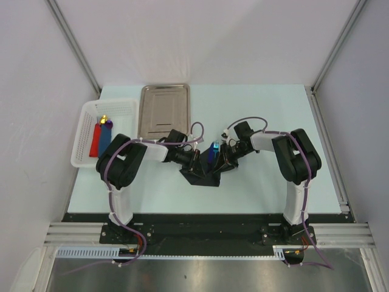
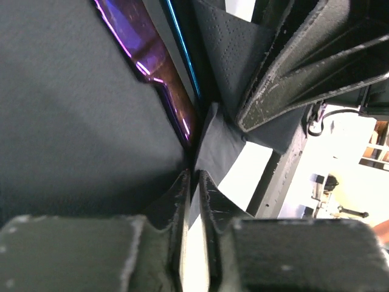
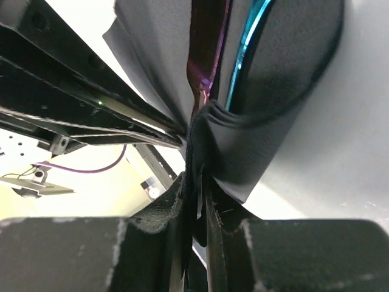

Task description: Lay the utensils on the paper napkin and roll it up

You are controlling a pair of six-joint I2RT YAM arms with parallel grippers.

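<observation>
The black paper napkin (image 1: 203,176) is resting on the table between both grippers and folded around the utensils. The blue utensil (image 1: 214,152) sticks out of its top. My left gripper (image 1: 196,162) is shut on the napkin's left side and my right gripper (image 1: 225,159) on its right side. In the left wrist view the gripper (image 2: 196,176) pinches the napkin (image 2: 73,121), with the purple utensil (image 2: 164,73) and a blue utensil edge (image 2: 182,55) inside. In the right wrist view the gripper (image 3: 197,182) clamps bunched napkin (image 3: 273,121) holding the purple utensil (image 3: 203,67) and the blue utensil (image 3: 243,67).
A shiny steel tray (image 1: 164,109) lies at the back, left of centre. A white basket (image 1: 91,131) at the far left holds a flat red piece (image 1: 95,141) and a flat blue piece (image 1: 104,143). Both arms meet mid-table.
</observation>
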